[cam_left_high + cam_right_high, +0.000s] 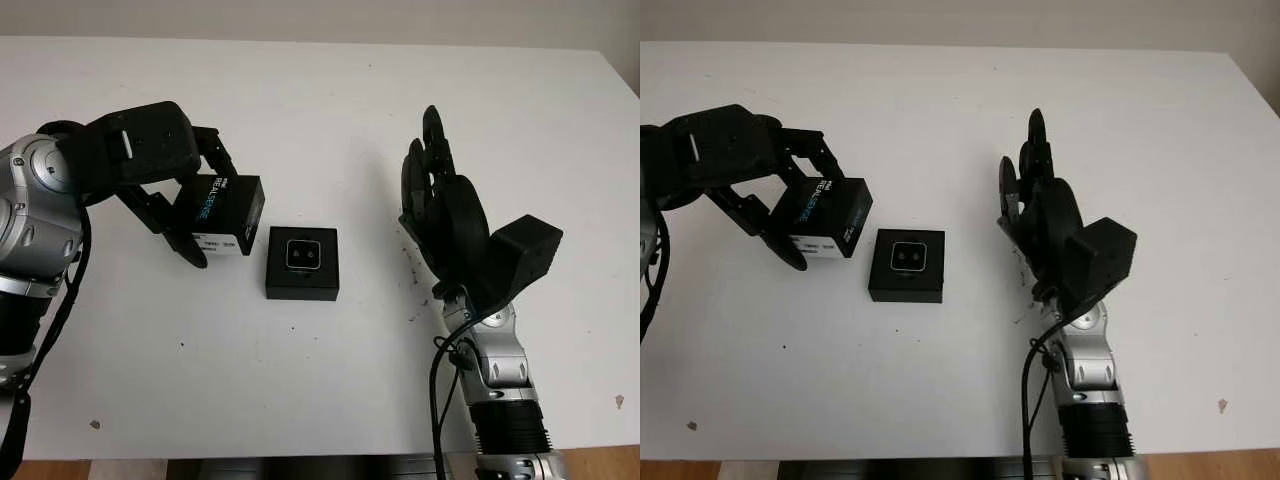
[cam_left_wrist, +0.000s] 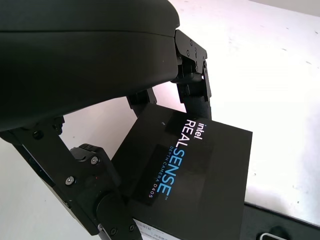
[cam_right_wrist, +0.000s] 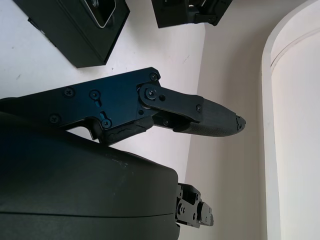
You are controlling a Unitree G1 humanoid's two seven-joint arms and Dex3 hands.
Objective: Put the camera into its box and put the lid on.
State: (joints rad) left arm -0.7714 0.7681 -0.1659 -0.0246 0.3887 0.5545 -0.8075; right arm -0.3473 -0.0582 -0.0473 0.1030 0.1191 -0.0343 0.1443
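White table (image 1: 330, 110) under me, a few dark specks on it near my right arm and toward the front edge.

Box base (image 1: 303, 263) sits flat near the middle of the table, black, square, open on top. Camera (image 1: 303, 255) is already seated inside it, front face up, two lenses visible.

My left hand (image 1: 175, 185) is on the left side, just beside the box base. Its fingers (image 2: 192, 85) are clamped on the lid (image 1: 222, 213): black, with "Intel RealSense Depth Camera D405" printed on the top face and a white label on the side facing me. One finger on the far edge, the others on the near-left side. Lid is tilted, its right corner near the box base's left edge but not over it. The lid's lower edge is clear of the table. In the left wrist view a corner of the box base (image 2: 280, 225) shows just past the lid's edge.

My right hand (image 1: 445, 205) is to the right of the box base, apart from it, holding nothing, open, palm edge toward the box, fingers pointing away from me. In the right wrist view one finger (image 3: 200, 117) reaches across the frame, with the box base (image 3: 82, 27) and the held lid (image 3: 187, 12) beyond it.

Lid not yet on the box.
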